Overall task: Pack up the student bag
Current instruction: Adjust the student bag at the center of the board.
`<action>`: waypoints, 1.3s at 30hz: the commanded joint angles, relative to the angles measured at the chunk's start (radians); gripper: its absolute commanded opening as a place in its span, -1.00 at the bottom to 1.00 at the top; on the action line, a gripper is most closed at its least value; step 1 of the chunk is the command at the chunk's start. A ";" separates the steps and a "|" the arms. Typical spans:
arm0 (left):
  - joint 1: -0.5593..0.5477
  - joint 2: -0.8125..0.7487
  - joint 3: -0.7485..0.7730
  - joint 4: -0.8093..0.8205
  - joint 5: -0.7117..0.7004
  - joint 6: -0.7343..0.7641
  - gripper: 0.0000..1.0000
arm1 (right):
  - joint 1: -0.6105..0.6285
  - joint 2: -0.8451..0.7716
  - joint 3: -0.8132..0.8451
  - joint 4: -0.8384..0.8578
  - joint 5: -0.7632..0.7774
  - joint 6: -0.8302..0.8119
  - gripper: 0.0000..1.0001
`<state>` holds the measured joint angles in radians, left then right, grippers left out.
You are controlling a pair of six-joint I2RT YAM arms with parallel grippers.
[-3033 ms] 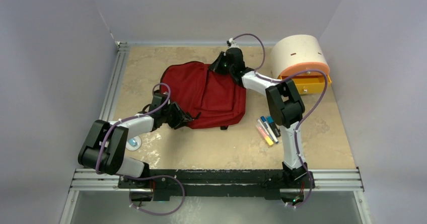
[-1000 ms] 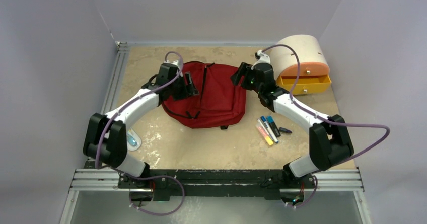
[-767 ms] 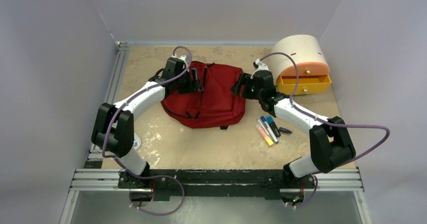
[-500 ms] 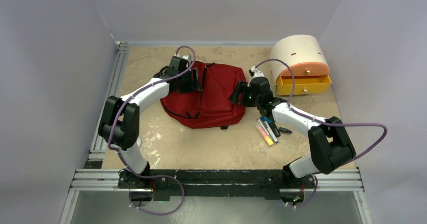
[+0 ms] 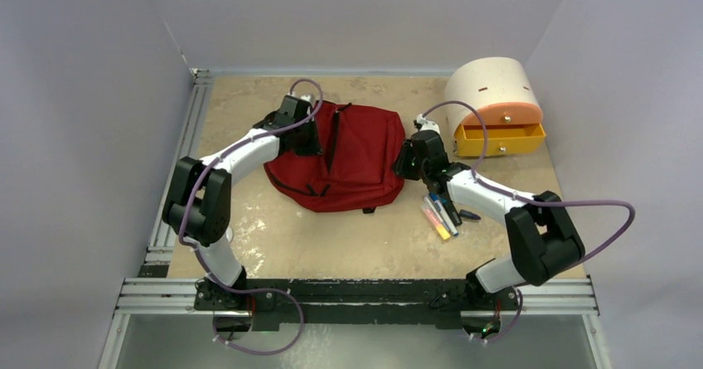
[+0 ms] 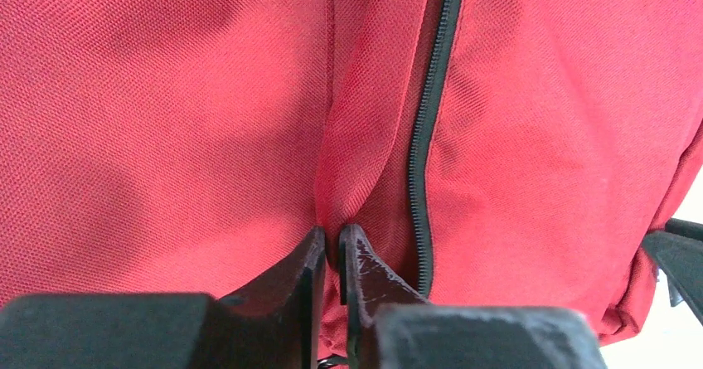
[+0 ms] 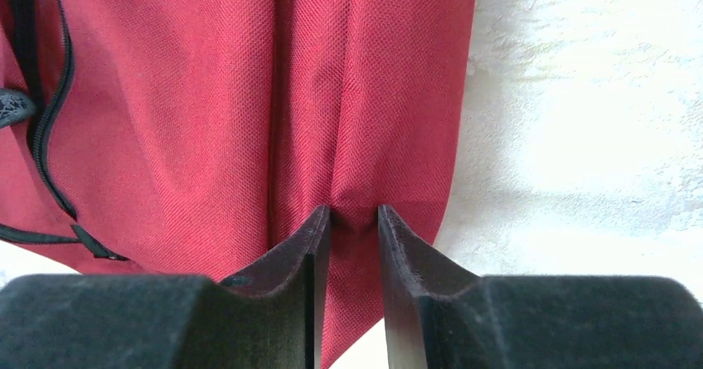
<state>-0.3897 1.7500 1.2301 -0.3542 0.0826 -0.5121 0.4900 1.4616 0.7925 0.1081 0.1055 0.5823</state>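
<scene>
- From above, the student bag (image 5: 348, 157) lies flat, near and to the left of the cream-and-orange drawer box (image 5: 496, 104).
- Left wrist: the left gripper (image 6: 333, 240), nearly closed, pinches a fold of the bag's red fabric just beside its black zipper (image 6: 427, 137).
- Right wrist: the right gripper (image 7: 355, 216), narrowly parted, pinches a fabric ridge at the bag's edge nearest the drawer box.

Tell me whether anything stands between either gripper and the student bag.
Nothing visible does. The left gripper pinches a fold of the student bag beside the black zipper, and the right gripper pinches a fold at the bag's edge next to the bare table.
</scene>
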 commanded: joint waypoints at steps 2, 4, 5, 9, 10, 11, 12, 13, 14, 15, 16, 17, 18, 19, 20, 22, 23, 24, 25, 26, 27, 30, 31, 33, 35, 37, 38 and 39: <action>-0.008 -0.063 -0.050 -0.014 0.033 0.003 -0.98 | 0.003 0.037 0.001 -0.001 -0.007 0.008 -0.47; -0.013 -0.081 -0.075 -0.015 0.039 -0.004 -1.00 | 0.003 0.052 0.011 0.001 0.000 0.004 -0.59; -0.016 -0.089 -0.090 -0.015 0.043 -0.008 -1.00 | 0.002 0.060 0.020 0.002 0.004 0.002 -0.64; -0.031 -0.125 -0.139 -0.015 0.068 -0.029 -1.00 | 0.001 0.100 0.070 0.001 0.040 -0.022 -0.81; -0.035 -0.132 -0.150 -0.013 0.075 -0.034 -1.00 | 0.001 0.110 0.085 -0.001 0.050 -0.029 -0.83; -0.040 -0.140 -0.159 -0.011 0.079 -0.039 -1.00 | 0.001 0.120 0.100 -0.001 0.058 -0.037 -0.84; -0.045 -0.146 -0.166 -0.012 0.083 -0.045 -1.00 | 0.002 0.131 0.117 0.001 0.067 -0.046 -0.85; -0.050 -0.151 -0.171 -0.010 0.088 -0.050 -1.00 | 0.001 0.143 0.136 0.001 0.073 -0.058 -0.85; -0.055 -0.155 -0.176 -0.009 0.090 -0.055 -1.00 | 0.000 0.156 0.156 -0.001 0.077 -0.068 -0.85; -0.059 -0.159 -0.179 -0.008 0.093 -0.060 -1.00 | -0.001 0.169 0.180 -0.009 0.084 -0.078 -0.85; -0.061 -0.159 -0.179 -0.009 0.094 -0.063 -1.00 | -0.001 0.179 0.203 -0.020 0.091 -0.087 -0.85; -0.061 -0.159 -0.181 -0.009 0.093 -0.066 -1.00 | -0.001 0.183 0.222 -0.032 0.097 -0.093 -0.84; -0.061 -0.159 -0.182 -0.010 0.086 -0.070 -1.00 | -0.001 0.180 0.234 -0.040 0.104 -0.098 -0.82; -0.061 -0.161 -0.186 -0.012 0.076 -0.074 -1.00 | 0.000 0.171 0.239 -0.042 0.112 -0.101 -0.75; -0.061 -0.162 -0.189 -0.014 0.065 -0.078 -1.00 | 0.000 0.156 0.237 -0.040 0.124 -0.102 -0.67; -0.061 -0.163 -0.197 -0.016 0.048 -0.088 -1.00 | 0.000 0.118 0.228 -0.029 0.141 -0.111 -0.47; -0.061 -0.161 -0.201 -0.016 0.042 -0.092 -1.00 | 0.001 0.095 0.222 -0.018 0.161 -0.131 -0.39; -0.061 -0.159 -0.204 -0.015 0.038 -0.097 -1.00 | 0.003 0.074 0.218 -0.002 0.171 -0.172 -0.29; -0.061 -0.158 -0.208 -0.013 0.036 -0.103 -1.00 | 0.008 0.046 0.214 0.006 0.152 -0.201 -0.17; -0.061 -0.156 -0.212 -0.011 0.035 -0.111 -1.00 | 0.017 0.026 0.209 0.011 0.133 -0.224 -0.08; -0.061 -0.155 -0.217 -0.009 0.033 -0.119 -1.00 | 0.030 0.007 0.207 0.016 0.127 -0.241 -0.01; -0.061 -0.154 -0.237 0.003 0.024 -0.143 -1.00 | 0.097 -0.039 0.200 0.037 0.132 -0.279 0.18; -0.061 -0.153 -0.244 0.009 0.023 -0.151 -1.00 | 0.122 -0.048 0.196 0.049 0.129 -0.286 0.23; -0.061 -0.153 -0.260 0.017 0.017 -0.170 -1.00 | 0.180 -0.055 0.188 0.080 0.118 -0.306 0.33; -0.061 -0.159 -0.278 0.035 0.026 -0.185 -1.00 | 0.238 -0.045 0.185 0.108 0.124 -0.320 0.41; -0.061 -0.169 -0.302 0.061 0.043 -0.195 -1.00 | 0.287 -0.024 0.187 0.126 0.139 -0.325 0.48; -0.061 -0.173 -0.316 0.078 0.054 -0.198 -1.00 | 0.309 -0.011 0.191 0.133 0.149 -0.325 0.50; -0.060 -0.176 -0.326 0.092 0.063 -0.201 -1.00 | 0.328 0.003 0.193 0.142 0.160 -0.325 0.51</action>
<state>-0.4454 1.6104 0.9516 -0.2909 0.1001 -0.6773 0.7513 1.4303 0.9882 0.1791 0.2203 0.2974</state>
